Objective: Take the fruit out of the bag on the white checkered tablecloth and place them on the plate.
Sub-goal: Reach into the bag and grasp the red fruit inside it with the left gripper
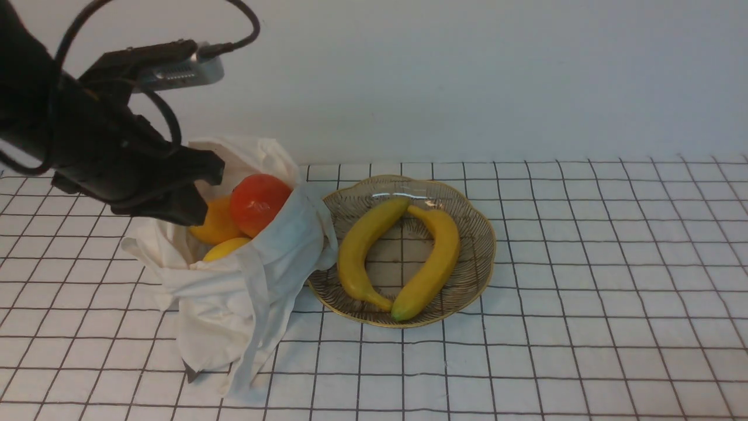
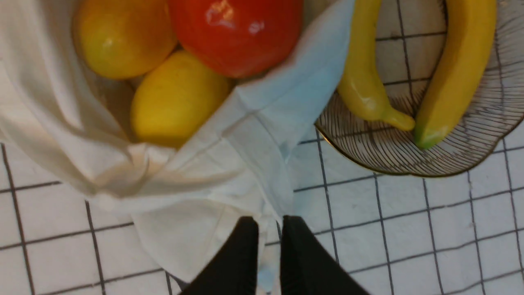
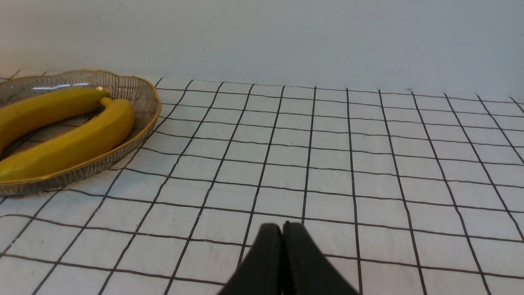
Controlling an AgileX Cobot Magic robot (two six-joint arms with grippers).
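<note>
Though unseen frontally, right tool (image 3: pixel 282 225) sits closed.

The left pincer (image 1: pixel 214 194) hides part of the mango (image 1: pixel 217 227); the bag (image 1: pixel 234 292) covers most of the small yellow fruit (image 1: pixel 225 248).

My left arm (image 1: pixel 87 152) matte black, silver camera housing (image 1: pixel 184 71), looped black cable (image 1: pixel 248 26), left fingers (image 2: pixel 239 254) and right fingers (image 3: pixel 266 254) black, tapered.

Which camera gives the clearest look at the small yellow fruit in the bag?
Left wrist view: the small yellow fruit shows large and nearly whole in the bag. The front view shows only a sliver above the bag's rim. The right wrist view misses it.
</note>
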